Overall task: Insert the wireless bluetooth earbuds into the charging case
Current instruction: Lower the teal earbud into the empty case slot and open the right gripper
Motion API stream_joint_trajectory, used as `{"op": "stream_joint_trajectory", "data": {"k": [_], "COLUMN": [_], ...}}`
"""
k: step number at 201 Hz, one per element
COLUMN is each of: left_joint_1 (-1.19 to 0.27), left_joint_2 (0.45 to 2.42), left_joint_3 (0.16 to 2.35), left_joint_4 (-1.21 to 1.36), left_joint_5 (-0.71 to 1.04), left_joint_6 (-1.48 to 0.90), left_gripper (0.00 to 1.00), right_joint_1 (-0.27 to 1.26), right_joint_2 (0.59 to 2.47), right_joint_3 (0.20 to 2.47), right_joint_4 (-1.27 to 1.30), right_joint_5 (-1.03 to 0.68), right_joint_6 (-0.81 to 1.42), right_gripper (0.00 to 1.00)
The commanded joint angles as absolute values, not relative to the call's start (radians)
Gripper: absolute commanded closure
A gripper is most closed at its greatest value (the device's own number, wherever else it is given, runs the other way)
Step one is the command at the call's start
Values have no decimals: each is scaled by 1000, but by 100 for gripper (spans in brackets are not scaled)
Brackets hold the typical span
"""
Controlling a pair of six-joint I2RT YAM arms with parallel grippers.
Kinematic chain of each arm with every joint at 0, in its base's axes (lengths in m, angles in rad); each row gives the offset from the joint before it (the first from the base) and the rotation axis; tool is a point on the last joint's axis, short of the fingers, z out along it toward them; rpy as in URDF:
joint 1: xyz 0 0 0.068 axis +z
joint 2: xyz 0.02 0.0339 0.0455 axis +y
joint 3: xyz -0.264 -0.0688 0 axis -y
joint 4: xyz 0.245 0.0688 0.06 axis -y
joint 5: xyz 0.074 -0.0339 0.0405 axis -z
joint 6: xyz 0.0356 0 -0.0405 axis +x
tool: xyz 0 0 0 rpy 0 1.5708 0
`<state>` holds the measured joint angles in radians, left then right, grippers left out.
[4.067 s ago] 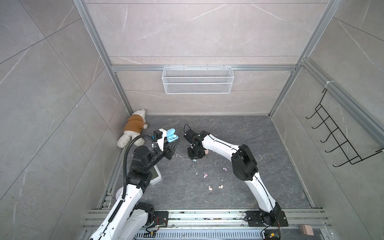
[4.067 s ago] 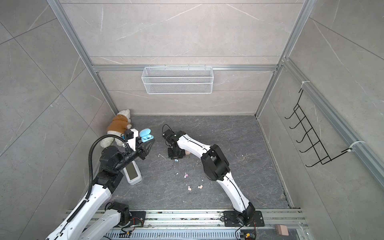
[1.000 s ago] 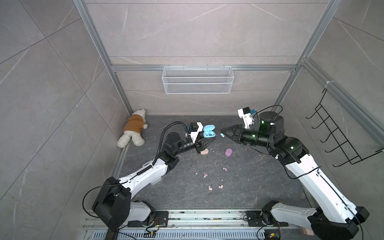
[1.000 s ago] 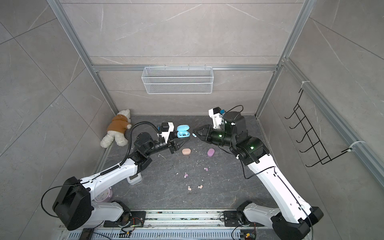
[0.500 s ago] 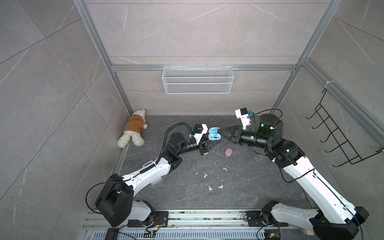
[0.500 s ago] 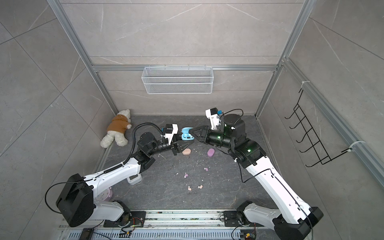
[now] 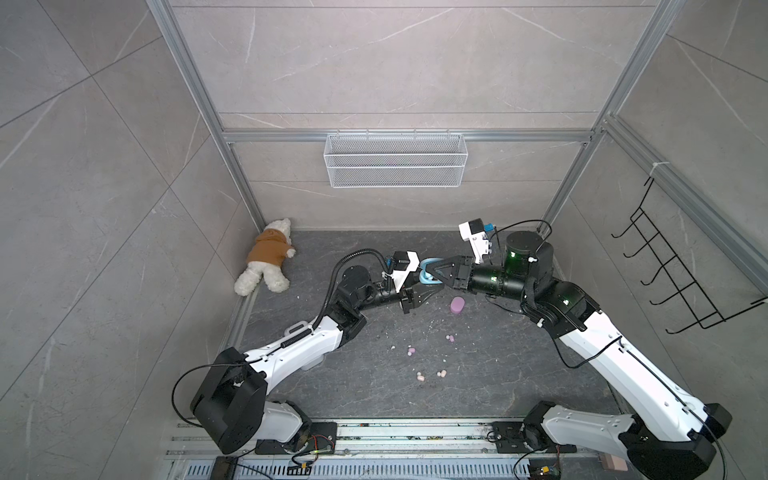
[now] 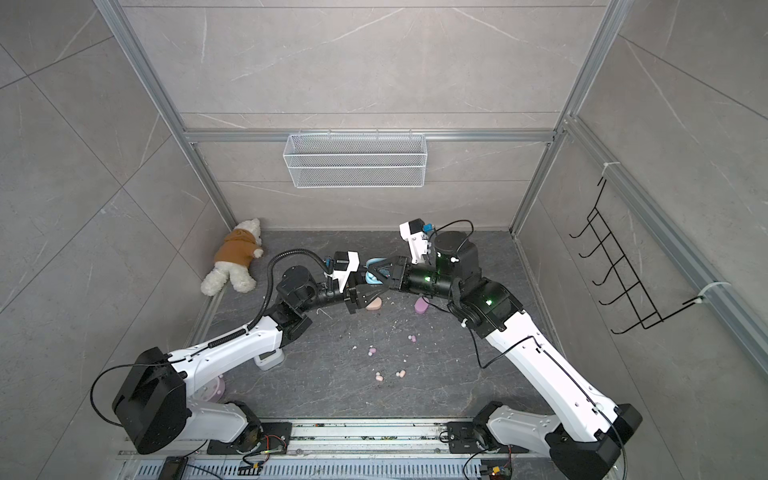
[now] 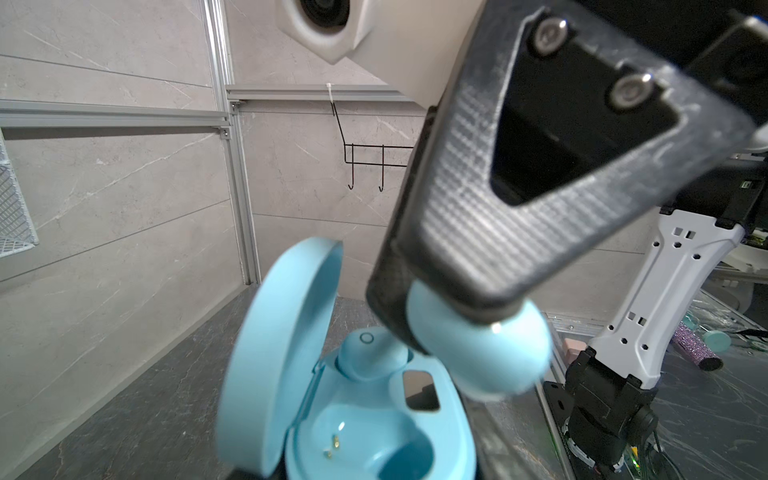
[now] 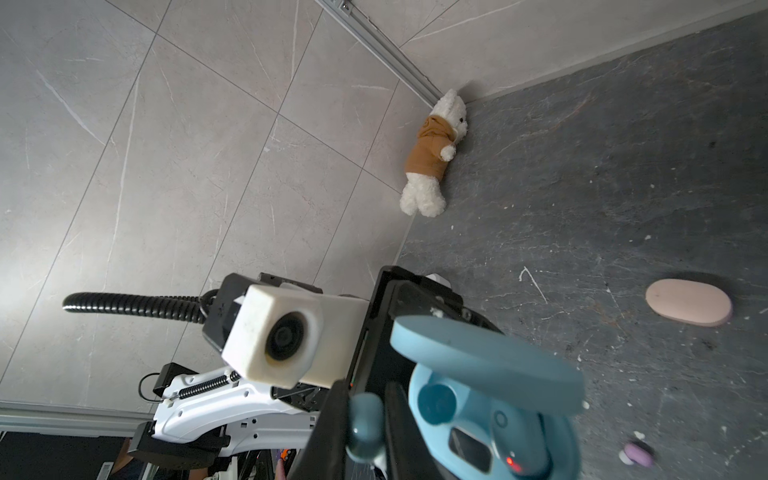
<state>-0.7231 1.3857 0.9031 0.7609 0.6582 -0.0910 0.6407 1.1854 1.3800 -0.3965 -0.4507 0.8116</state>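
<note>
Right pincer [image 10: 365, 424]: nearly closed, pinching a light-blue earbud [image 9: 486, 353] between the fingertips. Bud hangs just over the open charging case [image 9: 365, 424], not seated; can't tell if it touches the case.

Left pincer [image 7: 417, 289]: clamped on the charging case body from below, holding it up off the tabletop [image 7: 498, 374]. The two pincers meet tip to tip mid-scene in both top views.

Case: lid [image 9: 282, 353] hinged open and standing up. A second blue bud [image 9: 368, 353] sits in the socket nearer the hinge. The empty socket [image 9: 395, 449] shows its gold contacts.

On the tabletop below: shut peach case [image 8: 374, 306] under the left pincer, shut lilac case [image 7: 457, 305] just right of it. Loose buds [image 7: 410, 352], lilac-pink and peach, are scattered nearer the arm bases, well apart from both pincers.

Plush bear [image 7: 266, 259] lies in the far left corner. Wire basket [image 7: 395, 162] on the back wall.
</note>
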Motion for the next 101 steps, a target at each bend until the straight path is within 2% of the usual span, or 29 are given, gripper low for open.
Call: {"op": "stream_joint_trajectory", "data": {"k": [1, 101], "left_joint_1": [-736, -742], "left_joint_2": [1342, 1316], "left_joint_3": [944, 938], "left_joint_4": [775, 751], "left_joint_5": [671, 665], "left_joint_6": [-53, -26], "left_gripper": [85, 86], "right_joint_1": [656, 686], "right_joint_2": [1191, 1206], "right_joint_3": [1392, 1422], "right_joint_4": [-422, -488], "right_joint_5": [-408, -341], "right_joint_6": [781, 741], "right_gripper": [82, 82]}}
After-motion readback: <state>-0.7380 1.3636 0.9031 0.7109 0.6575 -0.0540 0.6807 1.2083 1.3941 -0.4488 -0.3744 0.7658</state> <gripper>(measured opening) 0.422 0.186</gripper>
